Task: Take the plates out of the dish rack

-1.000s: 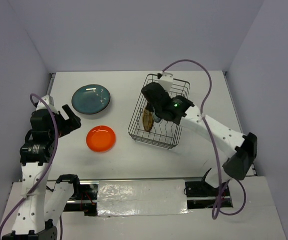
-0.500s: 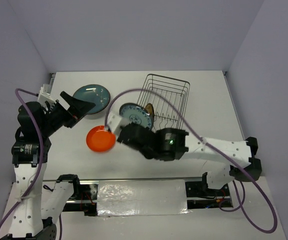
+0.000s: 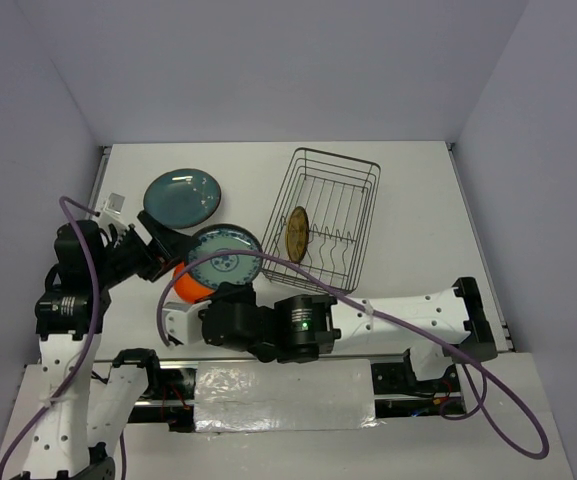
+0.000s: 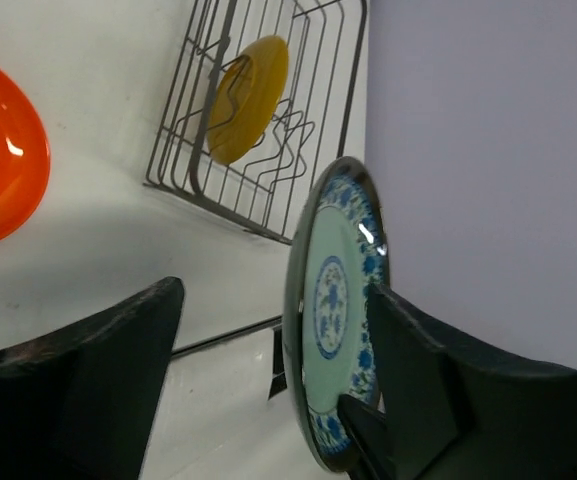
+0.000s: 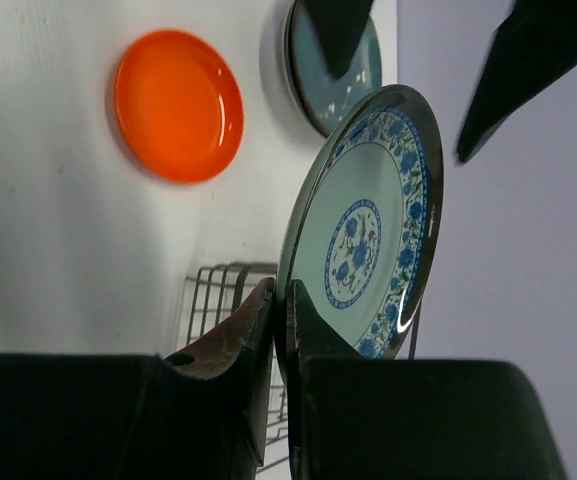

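My right gripper (image 5: 286,300) is shut on the lower rim of a blue-and-white patterned plate (image 5: 368,230), holding it tilted, face up, above the table left of the dish rack (image 3: 320,215). My left gripper (image 4: 276,295) is open and straddles that plate (image 4: 336,310). The plate's face lies close to one finger (image 4: 438,380), with a wide gap to the other. A mustard-yellow plate (image 3: 295,234) stands in the rack. An orange plate (image 3: 190,285) lies on the table, partly hidden under the held plate (image 3: 224,255). A dark teal plate (image 3: 181,197) lies behind it.
The right arm (image 3: 388,315) stretches low across the table's near edge from right to left. Purple cables loop over both arms. Grey walls close in the table at the back and on both sides.
The right arm lifted the blue-and-white plate out of the rack and carried it left, over the orange plate. The left gripper swung in and now has its fingers on either side of that plate.
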Action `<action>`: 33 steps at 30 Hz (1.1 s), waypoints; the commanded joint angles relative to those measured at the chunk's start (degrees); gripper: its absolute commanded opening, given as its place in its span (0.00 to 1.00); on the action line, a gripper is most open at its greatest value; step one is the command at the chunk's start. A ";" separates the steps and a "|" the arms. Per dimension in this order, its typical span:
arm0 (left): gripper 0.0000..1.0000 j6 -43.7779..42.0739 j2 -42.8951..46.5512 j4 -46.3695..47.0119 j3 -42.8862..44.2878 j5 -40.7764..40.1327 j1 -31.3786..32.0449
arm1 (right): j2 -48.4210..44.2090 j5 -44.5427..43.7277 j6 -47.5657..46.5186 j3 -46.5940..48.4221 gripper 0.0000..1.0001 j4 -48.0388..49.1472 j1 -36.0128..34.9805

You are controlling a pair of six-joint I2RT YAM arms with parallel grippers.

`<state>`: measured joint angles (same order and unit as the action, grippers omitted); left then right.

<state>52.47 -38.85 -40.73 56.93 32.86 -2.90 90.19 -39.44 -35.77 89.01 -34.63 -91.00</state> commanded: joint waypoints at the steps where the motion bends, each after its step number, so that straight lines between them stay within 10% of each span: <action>1: 0.83 -3.07 0.27 -0.75 -1.29 0.89 0.17 | 3.31 -0.10 -4.57 5.89 0.00 4.66 -0.67; 3: 0.77 -3.51 0.35 -0.32 -2.25 1.15 0.08 | 5.34 -0.02 -4.92 7.40 0.00 4.22 -0.67; 8: 0.13 -4.04 -0.17 0.48 -2.53 1.68 0.17 | 7.54 -1.85 -6.24 8.11 0.12 9.47 -0.41; 11: 0.00 -5.27 0.35 -2.33 -0.60 -6.47 0.17 | 6.93 -5.55 -4.93 5.65 0.62 12.12 0.73; 12: 0.00 -5.44 0.62 -3.03 -0.33 -12.50 0.17 | 5.71 -5.56 -1.88 4.69 0.99 11.61 1.35; 19: 0.00 -3.95 0.01 1.35 -8.39 -27.83 0.08 | -11.77 0.67 10.89 -8.57 1.00 16.68 3.55; 33: 0.13 -1.84 -10.98 22.27 -22.29 -26.97 0.00 | -36.13 3.49 22.67 -25.46 1.00 17.85 3.55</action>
<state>49.36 -49.43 -26.89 34.70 5.78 -2.79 54.74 -37.08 -16.01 65.65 -18.59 -87.22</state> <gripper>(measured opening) 0.187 0.999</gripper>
